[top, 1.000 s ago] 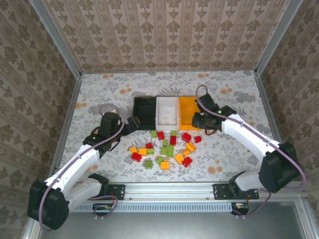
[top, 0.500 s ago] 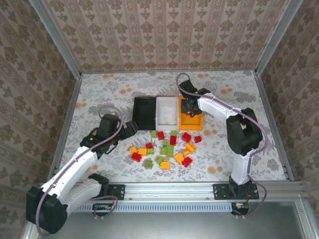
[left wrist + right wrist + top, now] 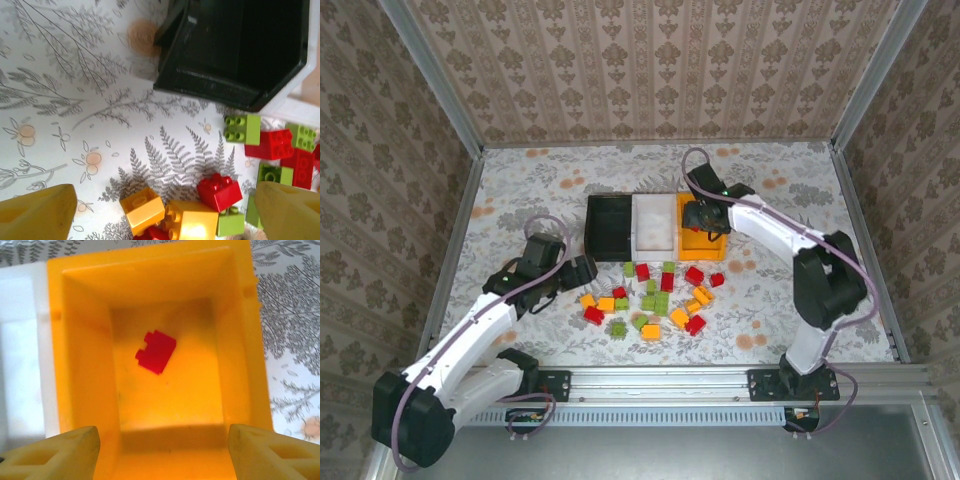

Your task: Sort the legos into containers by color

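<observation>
Red, orange-yellow and lime green legos (image 3: pixel 655 295) lie scattered in front of the containers: a black bin (image 3: pixel 590 228), a white bin (image 3: pixel 656 228) and an orange bin (image 3: pixel 705 253) joined in a row. My left gripper (image 3: pixel 582 270) (image 3: pixel 165 215) is open just left of the pile. It hangs over two orange bricks (image 3: pixel 142 210) and a red brick (image 3: pixel 220 191), holding nothing. My right gripper (image 3: pixel 703 222) (image 3: pixel 162 452) is open above the orange bin (image 3: pixel 80 365). One red brick (image 3: pixel 156 351) lies on that bin's floor.
The black bin's corner (image 3: pixel 210 85) stands just beyond my left fingers, with green (image 3: pixel 242 129) and red (image 3: pixel 270 145) bricks at its foot. Metal rails edge the patterned table (image 3: pixel 520 200) on the left, right and near sides.
My right gripper has swung over the orange bin and opened, and the red brick now lies in the bin. My left gripper has shifted nearer, toward the left end of the pile.
</observation>
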Motion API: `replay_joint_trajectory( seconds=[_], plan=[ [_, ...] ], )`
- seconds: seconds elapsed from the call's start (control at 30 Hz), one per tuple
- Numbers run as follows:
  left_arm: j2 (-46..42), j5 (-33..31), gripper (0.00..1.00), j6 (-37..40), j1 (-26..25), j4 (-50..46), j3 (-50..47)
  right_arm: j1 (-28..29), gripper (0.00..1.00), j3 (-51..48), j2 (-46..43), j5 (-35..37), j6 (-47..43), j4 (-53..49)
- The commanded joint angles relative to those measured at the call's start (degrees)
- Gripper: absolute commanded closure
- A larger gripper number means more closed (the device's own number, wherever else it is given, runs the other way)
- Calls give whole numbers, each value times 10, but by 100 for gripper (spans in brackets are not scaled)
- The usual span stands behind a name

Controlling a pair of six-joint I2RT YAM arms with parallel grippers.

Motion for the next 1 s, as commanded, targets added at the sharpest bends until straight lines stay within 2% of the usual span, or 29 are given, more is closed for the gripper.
replay_joint_trajectory(
  seconds=[0.0, 0.17, 0.43, 0.67, 0.83, 0.97],
  plan=[
    [12, 14, 10, -8, -26, -30, -28, 5, 30, -62, -56, -20, 21, 24],
    [35, 12, 11, -23, -41, 7, -61, 6, 29, -111, -95, -38, 26, 37],
    [102, 17, 22, -28, -40, 90, -68, 7, 29, -138, -131, -35, 22, 40],
    [153, 25, 40, -33, -39, 108, -70, 7, 29, -158, -159, -18, 21, 41],
    [138, 26, 55, -41, -39, 102, -83, 7, 29, -163, -169, -7, 21, 35],
    [111, 29, 62, -46, -39, 87, -88, 7, 29, -160, -171, 0, 21, 31]
  ],
)
